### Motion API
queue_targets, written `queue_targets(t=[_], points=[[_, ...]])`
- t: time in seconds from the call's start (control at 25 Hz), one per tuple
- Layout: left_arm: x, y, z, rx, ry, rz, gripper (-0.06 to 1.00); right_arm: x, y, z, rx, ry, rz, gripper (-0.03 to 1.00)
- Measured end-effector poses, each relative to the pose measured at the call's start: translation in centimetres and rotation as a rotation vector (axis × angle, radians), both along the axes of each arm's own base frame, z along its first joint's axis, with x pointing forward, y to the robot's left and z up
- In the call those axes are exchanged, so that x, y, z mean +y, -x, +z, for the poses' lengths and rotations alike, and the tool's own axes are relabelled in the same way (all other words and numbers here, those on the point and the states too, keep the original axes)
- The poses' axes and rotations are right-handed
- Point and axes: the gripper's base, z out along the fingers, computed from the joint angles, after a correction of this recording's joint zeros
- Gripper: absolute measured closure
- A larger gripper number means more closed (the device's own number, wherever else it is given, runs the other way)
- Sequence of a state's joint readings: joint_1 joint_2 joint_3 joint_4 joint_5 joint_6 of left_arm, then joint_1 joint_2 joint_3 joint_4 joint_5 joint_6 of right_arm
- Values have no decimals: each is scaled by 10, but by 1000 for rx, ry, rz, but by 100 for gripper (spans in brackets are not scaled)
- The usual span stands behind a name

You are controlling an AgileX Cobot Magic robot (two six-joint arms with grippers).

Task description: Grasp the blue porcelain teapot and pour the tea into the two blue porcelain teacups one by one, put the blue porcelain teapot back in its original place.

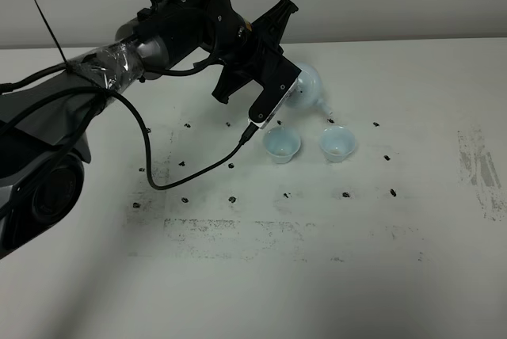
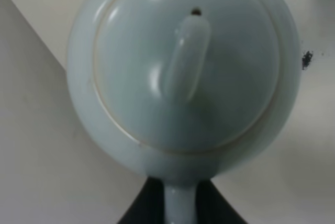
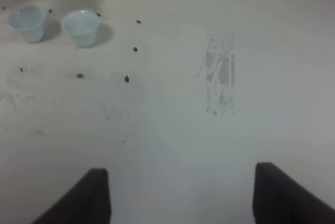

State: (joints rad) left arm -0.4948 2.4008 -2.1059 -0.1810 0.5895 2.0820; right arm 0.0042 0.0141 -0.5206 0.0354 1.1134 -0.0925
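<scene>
The blue porcelain teapot [image 1: 309,88] is held up just behind the two blue porcelain teacups, its thin spout [image 1: 325,108] pointing toward the right cup [image 1: 337,142]. The left cup [image 1: 281,145] stands beside it. My left gripper [image 1: 287,92] reaches in from the left and is shut on the teapot's handle. In the left wrist view the teapot [image 2: 183,72] fills the frame, and the handle [image 2: 180,205] runs between the dark fingers [image 2: 144,208]. My right gripper [image 3: 191,198] is open and empty over bare table, far from the cups [image 3: 27,22] [image 3: 81,26].
The white table [image 1: 261,276] carries small black marks [image 1: 231,198] around the cups and a scuffed grey patch [image 1: 475,169] at the right. The left arm's cable [image 1: 150,173] loops over the table to the left of the cups.
</scene>
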Motion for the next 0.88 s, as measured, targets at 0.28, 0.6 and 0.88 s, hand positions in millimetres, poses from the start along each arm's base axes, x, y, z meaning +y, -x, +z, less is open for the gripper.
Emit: queue_targets(t=[0.28, 0.6, 0.88], points=[[-3, 5, 1, 15, -25, -19, 91, 0, 0, 0, 0, 0, 0, 41], [-4, 7, 5, 21, -30, -26, 91, 0, 0, 0, 0, 0, 0, 41], [-3, 6, 4, 7, -47, -28, 91, 0, 0, 0, 0, 0, 0, 41]])
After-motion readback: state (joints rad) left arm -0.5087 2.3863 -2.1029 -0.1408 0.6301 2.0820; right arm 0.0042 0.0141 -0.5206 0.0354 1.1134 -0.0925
